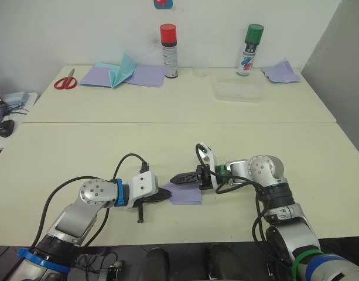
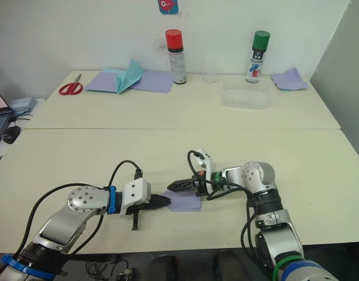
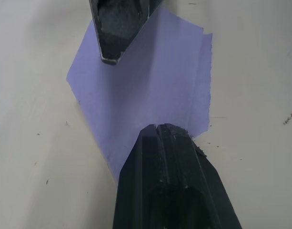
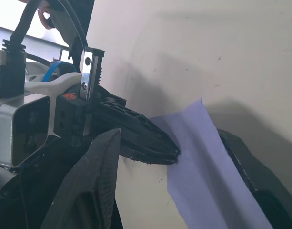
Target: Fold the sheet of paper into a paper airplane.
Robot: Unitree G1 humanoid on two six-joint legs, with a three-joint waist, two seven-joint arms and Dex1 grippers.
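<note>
Down at the fingertips first: the left gripper (image 1: 161, 195) has its two black fingers pressed together into one wedge, tip resting on the near-left edge of the sheet of paper (image 1: 187, 194), pinning it rather than pinching it. In the left wrist view that closed wedge sits on the lavender surface while a second dark tip comes in from the far side. That is the right gripper (image 1: 183, 177), low of centre in the head views, reaching in from the right. Its fingers are spread: the right wrist view shows one finger (image 4: 95, 176) on one side and one under or behind a raised flap of paper, so the sheet lies between them, not clamped yet as far as I can tell.

The sheet itself lies just below the middle of the frame on the cream table (image 1: 167, 140), already partly folded, with an overlapping layer showing along one edge.

Handling call: this is featherweight, floppy stuff that slides easily on the smooth tabletop and will crumple or tear if squeezed hard. Best hold looks like a free edge or corner, with the other gripper keeping it pressed flat.

Further out, upper left: red scissors (image 1: 65, 81), spare lavender sheets, a teal paper shape (image 1: 123, 70). Two spray cans (image 1: 168, 50) stand against the wall.
</note>
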